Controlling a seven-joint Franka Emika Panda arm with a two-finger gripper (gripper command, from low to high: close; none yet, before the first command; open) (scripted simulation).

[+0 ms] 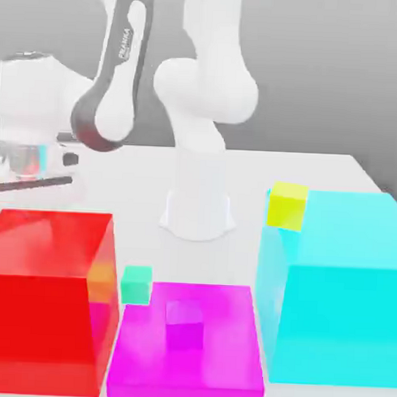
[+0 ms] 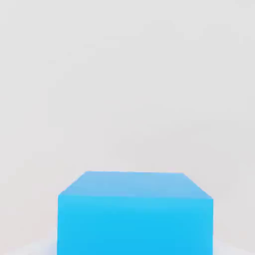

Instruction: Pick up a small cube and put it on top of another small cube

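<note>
While low, hand (image 1: pixel 30 178) beyond red block (image 1: pixel 44 309)

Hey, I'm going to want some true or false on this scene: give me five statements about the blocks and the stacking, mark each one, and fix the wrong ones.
1. The big red block stands at the exterior view's left. True.
2. The magenta block is taller than the cyan block. False: the magenta block is the lower one.
3. A blue cube appears in the hand view. True.
4. A blue cube is already stacked on the small green cube. False: nothing sits on the green cube.
5. In the exterior view, the small yellow cube overlaps the red block. False: it overlaps the cyan block.
</note>
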